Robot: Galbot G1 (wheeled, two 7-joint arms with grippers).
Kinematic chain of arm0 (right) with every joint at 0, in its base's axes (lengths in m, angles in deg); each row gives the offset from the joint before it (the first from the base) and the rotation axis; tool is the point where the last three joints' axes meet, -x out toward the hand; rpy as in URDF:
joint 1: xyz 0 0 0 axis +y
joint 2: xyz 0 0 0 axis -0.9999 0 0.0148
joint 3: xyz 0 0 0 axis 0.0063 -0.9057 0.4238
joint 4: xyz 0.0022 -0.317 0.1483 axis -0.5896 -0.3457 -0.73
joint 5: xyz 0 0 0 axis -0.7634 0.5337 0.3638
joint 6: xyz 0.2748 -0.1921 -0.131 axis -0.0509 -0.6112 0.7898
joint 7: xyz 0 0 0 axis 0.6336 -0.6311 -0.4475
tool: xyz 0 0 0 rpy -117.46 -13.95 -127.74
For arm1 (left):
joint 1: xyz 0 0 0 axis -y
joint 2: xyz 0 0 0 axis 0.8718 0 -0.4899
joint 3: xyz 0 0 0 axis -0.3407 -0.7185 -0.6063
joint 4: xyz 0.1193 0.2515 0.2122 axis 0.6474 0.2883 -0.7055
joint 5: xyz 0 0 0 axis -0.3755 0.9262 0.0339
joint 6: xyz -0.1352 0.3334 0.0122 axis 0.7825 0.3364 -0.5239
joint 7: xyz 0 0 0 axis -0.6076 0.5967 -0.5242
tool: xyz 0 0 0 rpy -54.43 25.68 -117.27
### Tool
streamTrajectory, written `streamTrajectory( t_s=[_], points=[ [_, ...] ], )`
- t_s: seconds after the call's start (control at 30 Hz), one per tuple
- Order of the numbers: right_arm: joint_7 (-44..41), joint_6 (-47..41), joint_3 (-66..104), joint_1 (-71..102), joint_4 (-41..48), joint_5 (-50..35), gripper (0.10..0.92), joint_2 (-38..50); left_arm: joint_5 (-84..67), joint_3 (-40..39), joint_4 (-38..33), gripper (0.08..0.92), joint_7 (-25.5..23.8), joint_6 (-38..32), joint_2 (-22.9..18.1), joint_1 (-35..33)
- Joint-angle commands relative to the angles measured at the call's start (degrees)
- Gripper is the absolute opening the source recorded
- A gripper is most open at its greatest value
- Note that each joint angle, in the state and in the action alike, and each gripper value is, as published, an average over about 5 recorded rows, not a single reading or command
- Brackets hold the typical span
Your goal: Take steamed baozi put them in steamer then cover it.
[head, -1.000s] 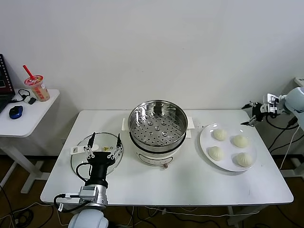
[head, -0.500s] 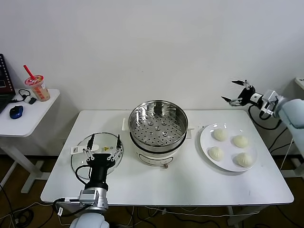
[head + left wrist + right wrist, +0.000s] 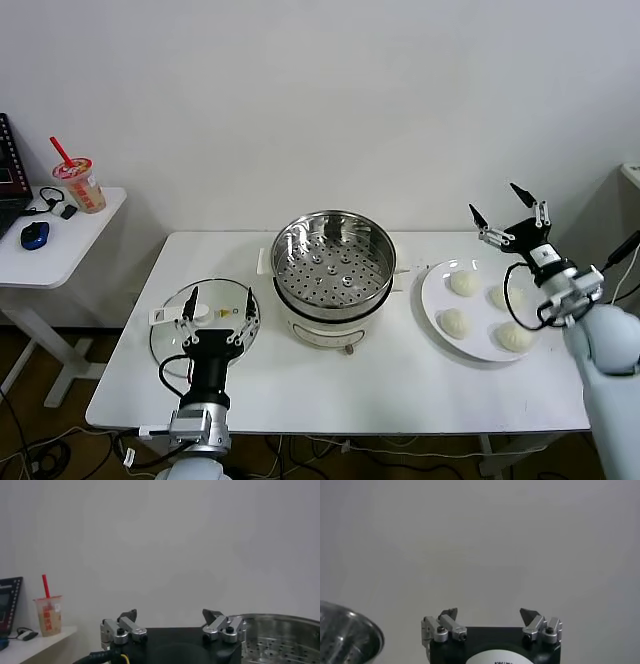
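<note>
Four white steamed baozi (image 3: 462,284) lie on a white plate (image 3: 433,301) at the table's right. The steel steamer (image 3: 332,262) with its perforated tray stands mid-table on a white base, uncovered; its rim shows in the left wrist view (image 3: 280,630) and the right wrist view (image 3: 350,635). My right gripper (image 3: 503,213) is open and empty, pointing up above the plate's far edge; it also shows in the right wrist view (image 3: 489,613). My left gripper (image 3: 220,296) is open and empty, upright over the glass lid (image 3: 170,340); it also shows in the left wrist view (image 3: 170,614).
A side table at the far left holds a drink cup with a red straw (image 3: 79,183), a blue mouse (image 3: 33,235) and a laptop edge. The cup also shows in the left wrist view (image 3: 48,615). A white wall stands behind the table.
My right arm has swung in from the far right and down, so its open gripper now stands above the plate. My left gripper has shifted slightly over the lid.
</note>
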Motion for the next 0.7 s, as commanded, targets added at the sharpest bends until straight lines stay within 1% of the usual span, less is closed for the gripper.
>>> streamTrajectory(
  t_s=[0.03,0.2,0.33,0.7],
  points=[
    [5.9,12.3,11.2,22.1,-8.7,-3.3,0.823,-17.7,0.7,0.0,0.3,0.823,0.2,-0.9,-1.2,-1.1],
    [4.9,17.6,10.0,26.6,-8.1,-3.3,0.823,-20.5,0.7,-0.3,0.7,0.823,0.4,-1.2,-1.4,-1.4],
    [3.8,19.8,9.2,28.9,-8.0,-3.5,0.823,-22.0,0.7,-0.3,0.8,0.823,0.4,-1.2,-1.4,-1.3],
    [2.3,19.2,8.3,29.3,-7.6,-4.6,0.823,-22.3,0.7,-0.8,1.3,0.823,0.6,-1.0,-1.8,-0.9]
  ],
)
